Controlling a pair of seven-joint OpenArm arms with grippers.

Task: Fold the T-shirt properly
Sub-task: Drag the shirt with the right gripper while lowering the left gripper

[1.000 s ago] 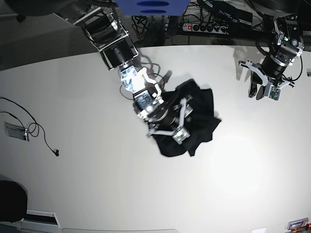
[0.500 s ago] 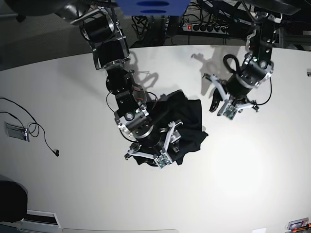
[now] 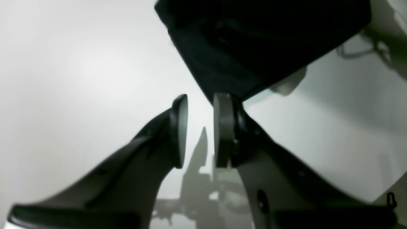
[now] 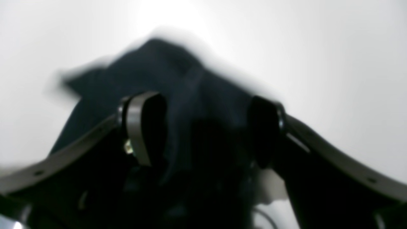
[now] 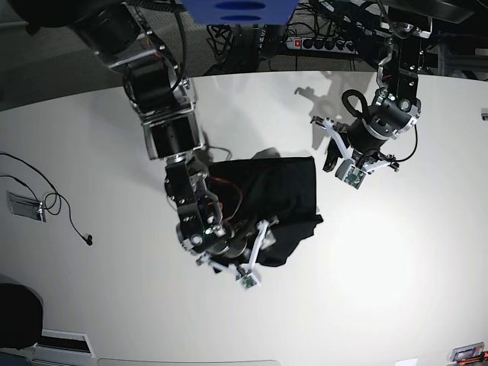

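The black T-shirt (image 5: 286,191) lies crumpled in the middle of the white table (image 5: 396,267). My right gripper (image 5: 242,253) hovers above its lower left part. In the right wrist view its jaws stand wide apart and the right gripper (image 4: 203,127) is open, with blurred T-shirt (image 4: 190,82) cloth bunched between and ahead of the fingers. My left gripper (image 5: 333,162) hovers just right of the shirt's right edge. In the left wrist view the left gripper (image 3: 202,98) shows a narrow empty gap, and a T-shirt (image 3: 254,41) corner lies just past its fingertips.
A power strip (image 5: 324,43) and tangled cables sit behind the table's far edge. A thin black cable (image 5: 53,202) and a small grey plate (image 5: 23,206) lie at the far left. A blue block (image 5: 236,9) hangs at top centre.
My right arm swung down and left, and the T-shirt shifted and reshaped with it. My left arm came in from the far right to beside the shirt's right edge.
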